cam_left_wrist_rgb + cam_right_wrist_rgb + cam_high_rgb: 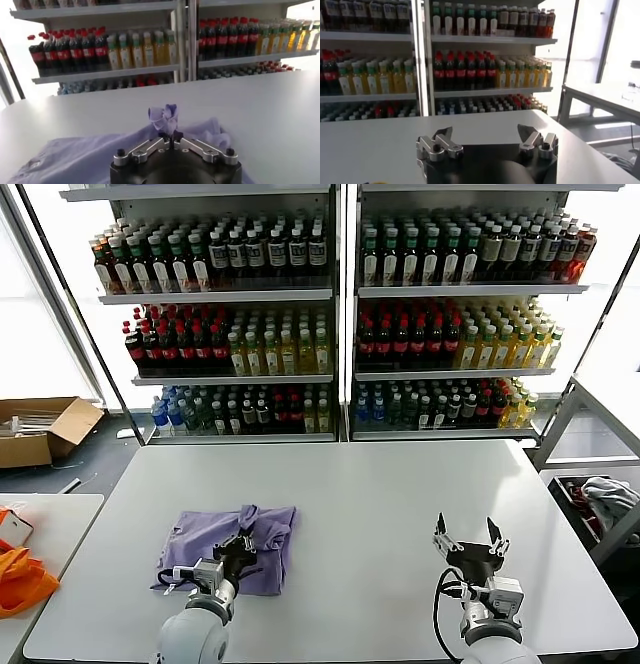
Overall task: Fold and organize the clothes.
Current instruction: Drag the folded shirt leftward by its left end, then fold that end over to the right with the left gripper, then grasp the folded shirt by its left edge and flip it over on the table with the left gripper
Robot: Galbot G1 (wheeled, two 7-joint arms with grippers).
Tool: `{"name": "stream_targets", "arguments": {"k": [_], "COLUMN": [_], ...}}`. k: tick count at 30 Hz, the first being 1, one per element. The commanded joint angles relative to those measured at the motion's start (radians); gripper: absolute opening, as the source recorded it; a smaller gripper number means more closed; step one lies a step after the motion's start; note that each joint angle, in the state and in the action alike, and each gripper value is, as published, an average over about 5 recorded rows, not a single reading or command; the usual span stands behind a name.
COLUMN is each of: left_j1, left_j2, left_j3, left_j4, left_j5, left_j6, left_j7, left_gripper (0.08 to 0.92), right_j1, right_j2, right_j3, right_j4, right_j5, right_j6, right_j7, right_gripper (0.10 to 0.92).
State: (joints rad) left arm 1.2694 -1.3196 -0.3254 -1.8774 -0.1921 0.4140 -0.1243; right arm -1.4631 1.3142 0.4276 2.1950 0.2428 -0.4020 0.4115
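Observation:
A lavender-purple T-shirt point(215, 534) lies crumpled on the white table point(380, 504), left of centre. My left gripper point(240, 546) sits over the middle of the shirt, shut on a pinched fold of its fabric. In the left wrist view that fold point(165, 115) sticks up between the closed fingertips of the left gripper point(170, 135), and the rest of the shirt point(75, 155) spreads around it. My right gripper point(471, 536) hovers over bare table at the front right, open and holding nothing. The right wrist view shows the right gripper point(485, 134) with its fingers wide apart.
Drink shelves point(340, 314) stand behind the table. An orange bag point(22, 579) lies on a side table at the left, with a cardboard box point(40, 429) on the floor beyond it. A bin with grey-white cloth point(600, 502) stands at the right.

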Motion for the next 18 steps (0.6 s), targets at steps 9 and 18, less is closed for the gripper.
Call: {"name": "stream_targets", "arguments": {"k": [9,18], "left_j1": [0.076,0.043], "left_j2": [-0.051,-0.043], "left_j3": [0.128,0.011], "left_j4": [-0.110,-0.367], "left_j5": [-0.459,-0.657], "left_j6": [-0.052,-0.012], "left_j7": [-0.043,-0.115], "left_gripper": [0.347,0.607], "right_j1": [0.022,0.059], "right_j2": [0.010,-0.006], "right_j3": [-0.036,-0.075], "right_j4": [-0.037,-0.082], "right_j5": [-0.011,-0.012], "right_j6": [0.007,0.008], "right_j7": [0.004,0.008], "right_gripper": [0.823,0.823]}}
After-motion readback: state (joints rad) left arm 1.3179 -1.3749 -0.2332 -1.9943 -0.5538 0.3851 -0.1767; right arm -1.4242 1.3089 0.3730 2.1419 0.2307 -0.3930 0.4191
